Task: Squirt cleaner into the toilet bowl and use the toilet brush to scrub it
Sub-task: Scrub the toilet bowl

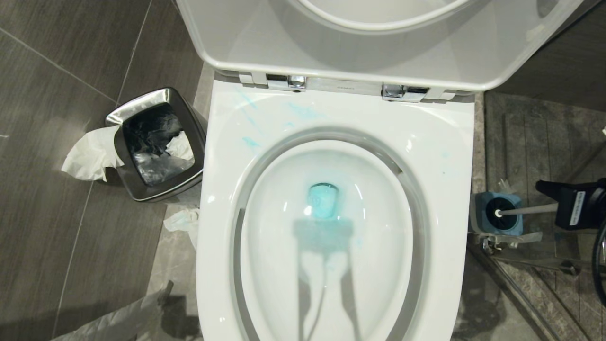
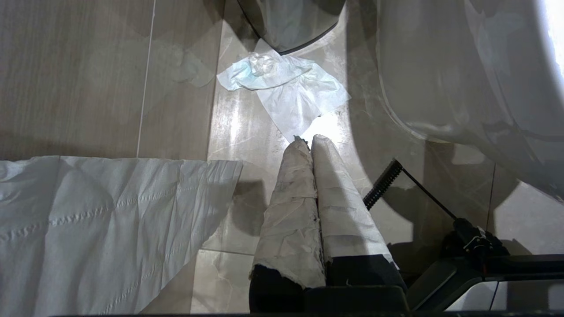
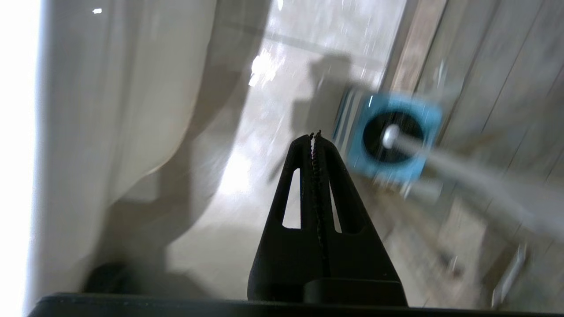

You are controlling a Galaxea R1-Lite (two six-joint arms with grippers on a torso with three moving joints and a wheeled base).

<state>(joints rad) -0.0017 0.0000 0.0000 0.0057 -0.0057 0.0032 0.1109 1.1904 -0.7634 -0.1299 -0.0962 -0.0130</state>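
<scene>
A: Where is the toilet brush [image 1: 518,210] right now?

B: It sits in its square blue holder [image 1: 497,214] on the floor, just beside the toilet bowl [image 1: 331,227], on the robot's right side. The white handle leans away from the bowl.

A: Is the robot holding it?

B: No. The right gripper [image 3: 315,136] is near the holder, but its two black fingers are pressed together with nothing between them. In the head view its dark arm covers the far end of the handle, so it looks close, but it has no grip.

A: And the other one?

B: The left gripper [image 2: 308,141] hangs low by the floor on the other side of the bowl. Its wrapped fingers are pressed together too, and hold nothing. A crumpled tissue [image 2: 286,83] lies on the floor just past it.

A: Is the cleaner [image 1: 324,201] in yet?

B: Yes. The water in the bowl is blue, and pale blue streaks mark the rim near the hinges.

A: So what step is this?

B: I think it has put the brush back. Next the right gripper draws away, leaving the brush in the holder.
</scene>
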